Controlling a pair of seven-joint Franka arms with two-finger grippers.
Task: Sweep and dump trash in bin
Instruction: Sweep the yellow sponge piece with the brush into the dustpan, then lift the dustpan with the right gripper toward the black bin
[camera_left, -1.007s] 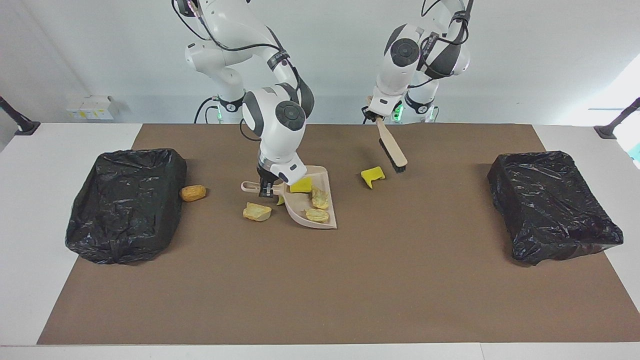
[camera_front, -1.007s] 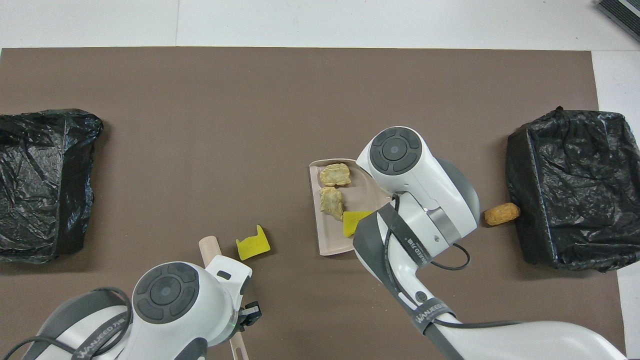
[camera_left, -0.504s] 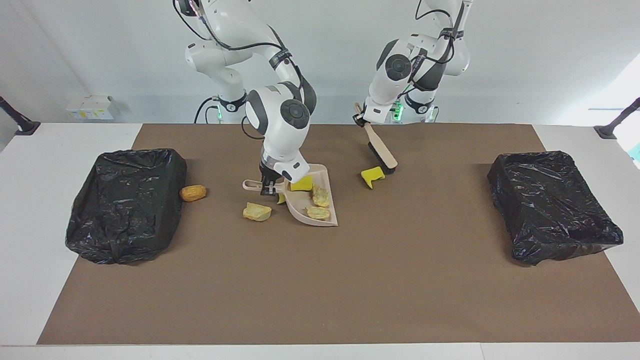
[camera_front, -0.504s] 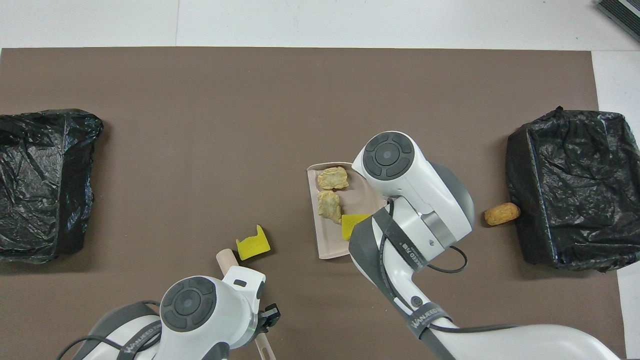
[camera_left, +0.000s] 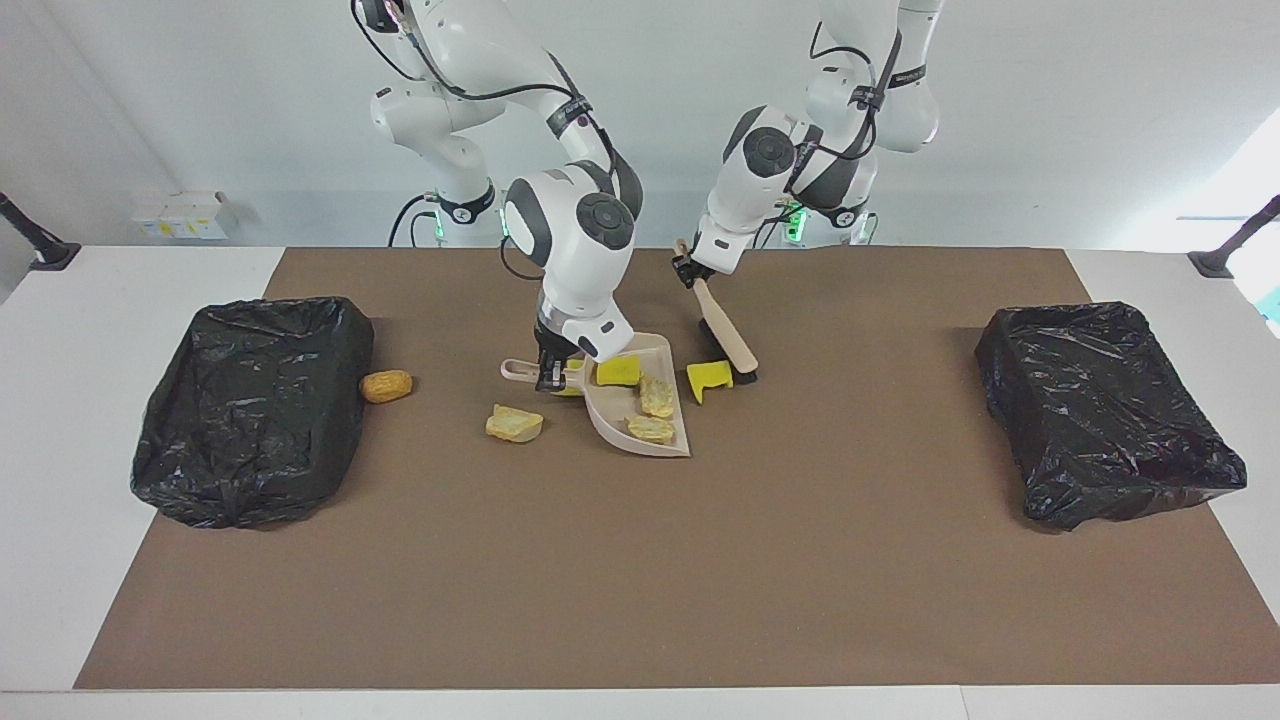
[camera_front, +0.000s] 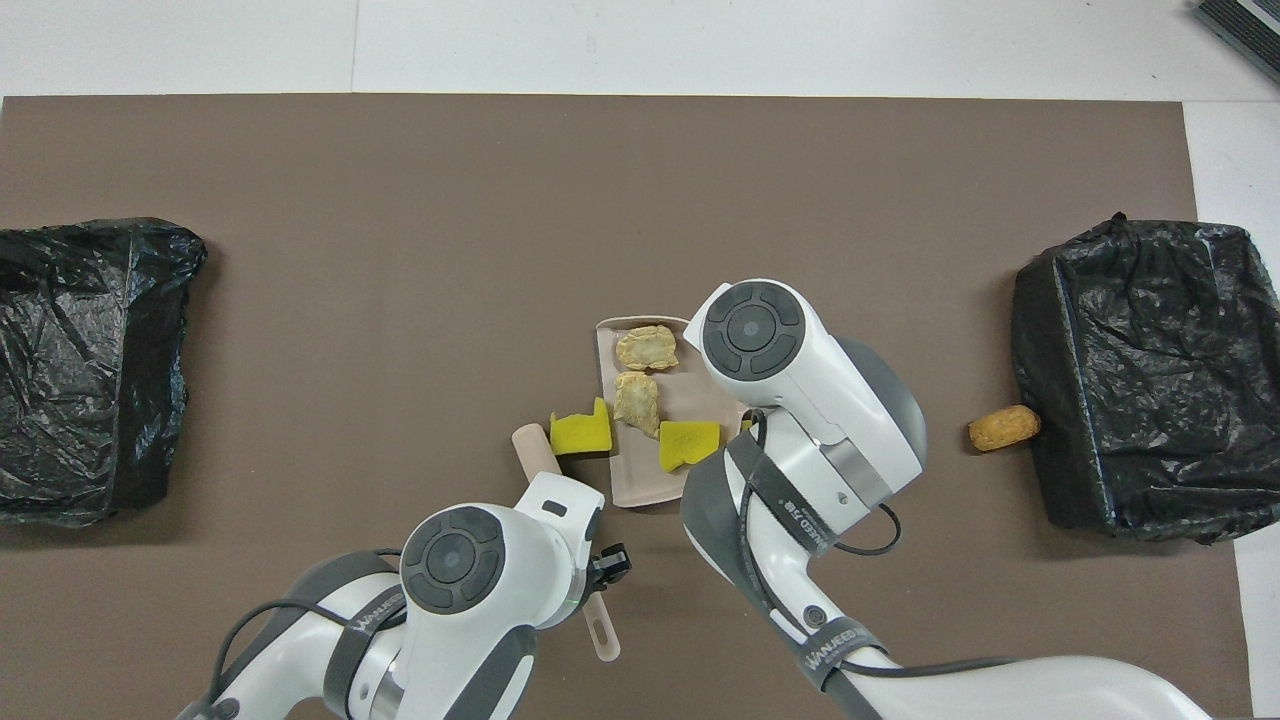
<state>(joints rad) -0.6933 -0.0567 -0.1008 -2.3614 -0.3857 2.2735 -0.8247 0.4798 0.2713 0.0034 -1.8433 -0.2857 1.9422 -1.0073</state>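
While my right jaws (camera_left: 549, 374) clamped the beige plastic dustpan (camera_left: 640, 412), left jaws (camera_left: 689, 270) clenched the wooden brush (camera_left: 726, 340), nudging a notched yellow sponge scrap (camera_left: 708, 378) toward its lip; next, one short push in.

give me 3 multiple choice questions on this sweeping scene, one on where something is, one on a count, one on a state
1. Where does the notched yellow sponge scrap lie?
A. in a bin
B. on the mat at the dustpan's open edge, beside the brush head
C. beside the tan lump near the bin

2. How many scraps lie in the dustpan?
A. none
B. three
C. six

3. What is the left end effector doing?
A. shut on the brush
B. open over a bin
C. holding the dustpan

Key:
1 B: the scrap sits on the brown mat between the pan's edge and the brush.
2 B: a yellow piece and two tan lumps rest in it.
3 A: it grips the brush handle, while the right end effector holds the pan's handle.
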